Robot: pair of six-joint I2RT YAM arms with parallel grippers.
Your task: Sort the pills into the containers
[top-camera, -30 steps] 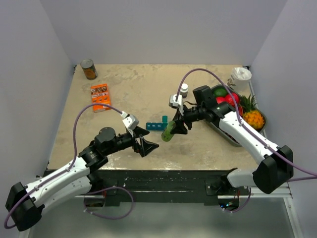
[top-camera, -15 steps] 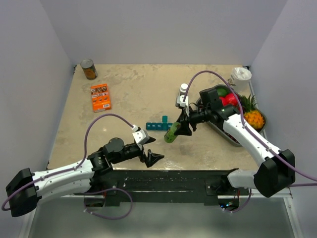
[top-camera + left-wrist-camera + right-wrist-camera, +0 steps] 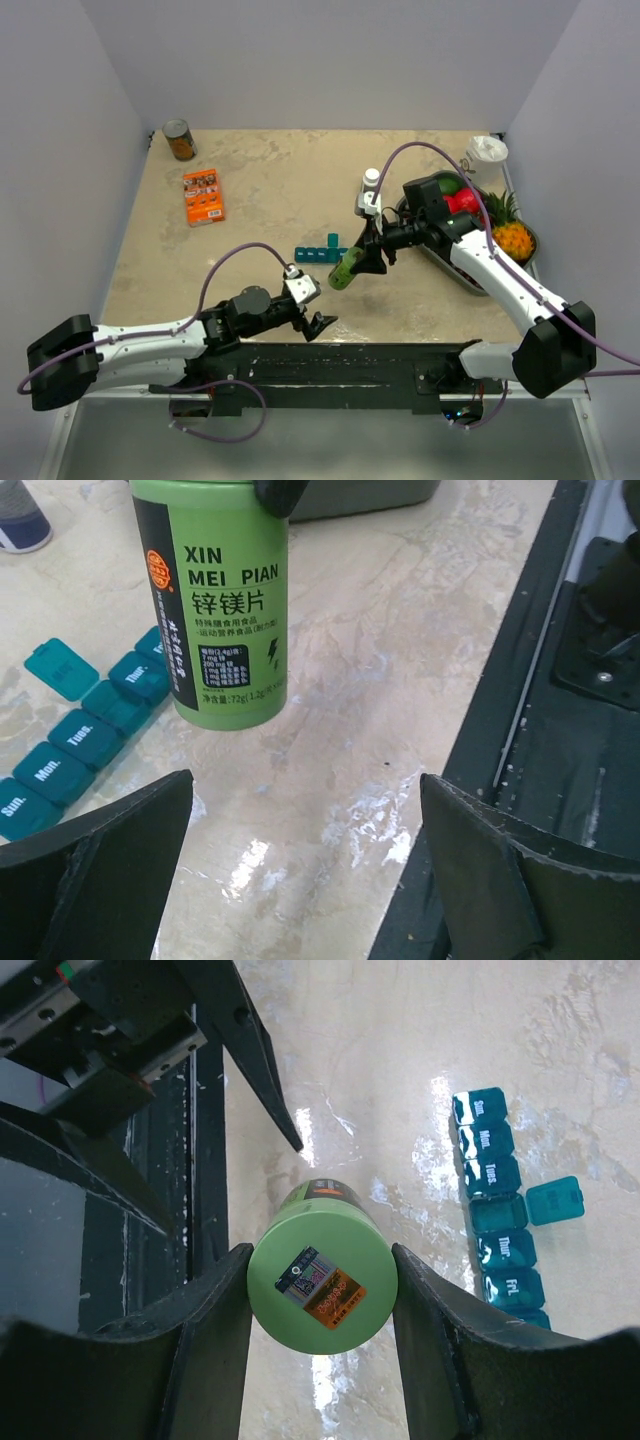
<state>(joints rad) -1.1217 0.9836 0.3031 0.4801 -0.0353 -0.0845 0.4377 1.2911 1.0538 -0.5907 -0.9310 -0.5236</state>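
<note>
At the far left a tin can (image 3: 180, 140) and an orange packet (image 3: 203, 195) lie well apart from the work, and we cannot read their print. Low at the near edge, the left gripper (image 3: 306, 777) faces the bottle with its jaws spread wide and nothing between them. Beyond it, near the middle of the table, lies the teal pill organiser (image 3: 318, 250). We read Sun., Mon., Tues., Thur. and Fri. on its lids, and the lid (image 3: 62, 668) between Tues. and Thur. is flipped open. Just right of the organiser and nearer to us, the green bottle (image 3: 225, 600) hangs tilted off the table, pinched near one end by the right gripper (image 3: 322, 1260). Its label reads XIN MEI PIAN above Chinese characters. We cannot tell whether a cap is on it. Farther right stands a small white bottle (image 3: 371, 183) with a white cap. We judge the bottle is being presented for opening or pouring. The next move likely calls for the left jaws to close on its free end, or for a tip over the open compartment.
</note>
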